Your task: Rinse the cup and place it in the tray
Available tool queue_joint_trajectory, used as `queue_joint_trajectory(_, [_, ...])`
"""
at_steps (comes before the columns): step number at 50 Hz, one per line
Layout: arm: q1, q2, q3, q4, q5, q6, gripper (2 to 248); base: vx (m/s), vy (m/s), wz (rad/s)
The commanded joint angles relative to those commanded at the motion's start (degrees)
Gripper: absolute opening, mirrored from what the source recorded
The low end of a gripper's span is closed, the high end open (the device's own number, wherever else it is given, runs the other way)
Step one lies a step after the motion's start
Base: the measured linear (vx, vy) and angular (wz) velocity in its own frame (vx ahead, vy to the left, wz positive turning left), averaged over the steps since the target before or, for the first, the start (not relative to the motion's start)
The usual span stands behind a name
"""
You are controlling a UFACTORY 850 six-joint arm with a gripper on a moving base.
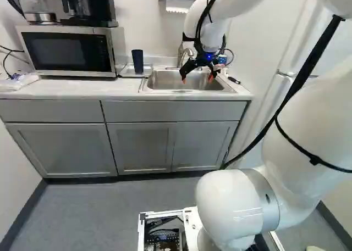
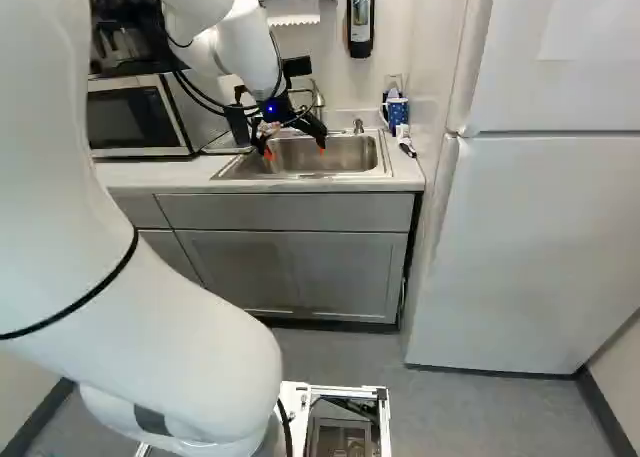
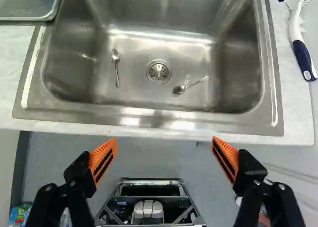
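The gripper (image 1: 197, 79) hangs open over the sink's front part. In the wrist view the open gripper (image 3: 164, 142) has nothing between its orange pads, and the steel sink (image 3: 134, 55) lies ahead of it. A dark blue cup (image 1: 137, 61) stands upright on the metal tray (image 1: 127, 72), left of the sink in the left base view. The wrist view shows a corner of the tray (image 3: 25, 18) without the cup. Another cup, a blue-and-white patterned mug (image 2: 397, 112), is at the far right of the counter.
Two spoons (image 3: 117, 68) (image 3: 188, 86) lie on the sink floor beside the drain. A faucet (image 1: 186, 54) rises behind the sink. A brush (image 3: 300, 38) lies on the counter beside it. The microwave (image 1: 69, 50) stands beyond the tray; a fridge (image 2: 530, 247) is right of the counter.
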Motion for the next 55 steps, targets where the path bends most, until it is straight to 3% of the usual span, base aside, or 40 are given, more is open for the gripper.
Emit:
queue_joint_trajectory(36, [0.0,0.0,0.0,0.0,0.0,0.0,247,-0.126,0.045,0.001])
queue_joint_trajectory(55, [0.0,0.0,0.0,0.0,0.0,0.0,247,0.001,0.001,0.001])
